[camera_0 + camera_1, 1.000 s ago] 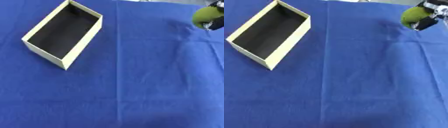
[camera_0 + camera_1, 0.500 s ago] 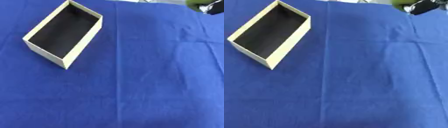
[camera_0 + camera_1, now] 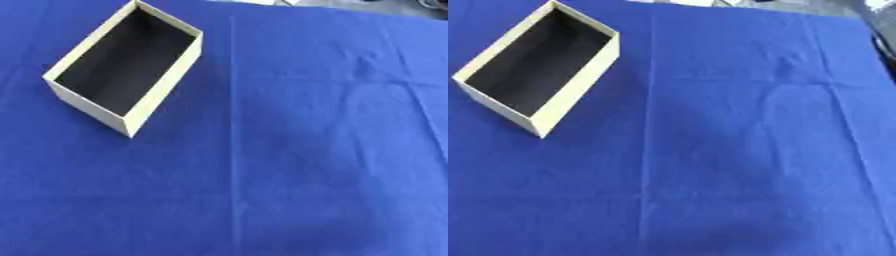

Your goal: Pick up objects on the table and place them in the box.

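Note:
An open cream box [image 3: 87, 107] with a dark, empty-looking inside stands askew at the upper left of the blue cloth. Neither of my hands shows in either view. No loose object lies on the cloth in view. The green round thing seen earlier at the upper right is out of view.
The blue cloth [image 3: 289, 150] covers the whole table, with fold lines and light wrinkles toward the upper right. A dark strip [image 3: 883, 47] that I cannot make out shows at the right edge of the right eye view. Grey floor shows past the far edge.
My right hand, holding a green round thing at the upper right, moved up and out of the pictures. The box has stayed where it was.

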`<action>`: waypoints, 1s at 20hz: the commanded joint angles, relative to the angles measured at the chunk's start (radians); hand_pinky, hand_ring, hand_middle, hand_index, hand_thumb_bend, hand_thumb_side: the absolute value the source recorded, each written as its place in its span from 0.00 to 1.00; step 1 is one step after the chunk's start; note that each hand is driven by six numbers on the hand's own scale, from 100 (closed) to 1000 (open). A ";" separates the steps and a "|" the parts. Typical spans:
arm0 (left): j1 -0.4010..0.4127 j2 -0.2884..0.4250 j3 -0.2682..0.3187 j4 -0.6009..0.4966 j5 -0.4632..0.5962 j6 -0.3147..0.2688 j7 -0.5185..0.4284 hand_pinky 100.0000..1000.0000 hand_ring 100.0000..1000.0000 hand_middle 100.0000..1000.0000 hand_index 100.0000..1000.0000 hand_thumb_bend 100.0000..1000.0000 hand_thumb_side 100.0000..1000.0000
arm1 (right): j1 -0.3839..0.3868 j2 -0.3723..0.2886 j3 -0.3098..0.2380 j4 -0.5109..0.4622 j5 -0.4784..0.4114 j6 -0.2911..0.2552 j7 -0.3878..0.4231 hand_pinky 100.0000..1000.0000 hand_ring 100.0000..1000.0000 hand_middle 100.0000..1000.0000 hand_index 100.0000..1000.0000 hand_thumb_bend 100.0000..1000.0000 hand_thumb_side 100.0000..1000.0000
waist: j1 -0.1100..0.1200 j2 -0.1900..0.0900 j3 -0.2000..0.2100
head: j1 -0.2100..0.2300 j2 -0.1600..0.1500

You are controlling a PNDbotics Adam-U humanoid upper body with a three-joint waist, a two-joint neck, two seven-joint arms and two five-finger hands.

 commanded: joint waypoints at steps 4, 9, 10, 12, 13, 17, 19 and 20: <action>-0.026 0.027 -0.006 -0.014 0.006 -0.020 0.004 0.68 0.50 0.52 0.55 0.33 0.14 | -0.142 0.177 0.109 0.064 0.070 -0.036 0.087 0.60 0.56 0.45 0.63 0.00 0.00 | 0.006 -0.025 0.016 | -0.023 0.003; -0.037 0.026 -0.010 -0.014 0.010 -0.023 0.001 0.68 0.50 0.52 0.55 0.33 0.14 | -0.203 0.279 0.170 0.169 0.114 -0.074 0.104 0.59 0.56 0.46 0.64 0.00 0.00 | 0.002 -0.024 0.028 | -0.035 0.002; -0.039 0.025 -0.011 -0.014 0.011 -0.023 0.000 0.68 0.50 0.52 0.55 0.33 0.14 | -0.210 0.297 0.180 0.197 0.122 -0.079 0.101 0.60 0.56 0.46 0.64 0.00 0.00 | 0.002 -0.024 0.030 | -0.038 0.002; -0.042 0.024 -0.012 -0.014 0.013 -0.023 -0.001 0.68 0.50 0.52 0.55 0.33 0.15 | -0.218 0.330 0.191 0.249 0.135 -0.091 0.085 0.61 0.57 0.46 0.64 0.00 0.00 | 0.000 -0.022 0.035 | -0.043 0.001; -0.042 0.023 -0.011 -0.014 0.014 -0.023 -0.002 0.68 0.50 0.52 0.55 0.33 0.15 | -0.220 0.343 0.196 0.271 0.142 -0.098 0.076 0.61 0.57 0.46 0.64 0.00 0.00 | 0.000 -0.021 0.037 | -0.046 -0.001; -0.045 0.018 -0.011 -0.014 0.015 -0.021 -0.005 0.68 0.50 0.52 0.55 0.32 0.15 | -0.226 0.383 0.206 0.347 0.146 -0.143 0.063 0.65 0.57 0.46 0.64 0.00 0.00 | -0.001 -0.017 0.044 | -0.057 0.001; -0.045 0.017 -0.010 -0.014 0.017 -0.020 -0.007 0.68 0.50 0.52 0.55 0.32 0.15 | -0.230 0.395 0.207 0.378 0.151 -0.164 0.069 0.66 0.58 0.46 0.64 0.00 0.00 | -0.002 -0.016 0.046 | -0.065 0.004; -0.045 0.016 -0.010 -0.014 0.017 -0.019 -0.007 0.69 0.50 0.52 0.54 0.32 0.15 | -0.233 0.401 0.207 0.392 0.153 -0.171 0.071 0.66 0.58 0.46 0.64 0.00 0.00 | -0.002 -0.016 0.047 | -0.068 0.004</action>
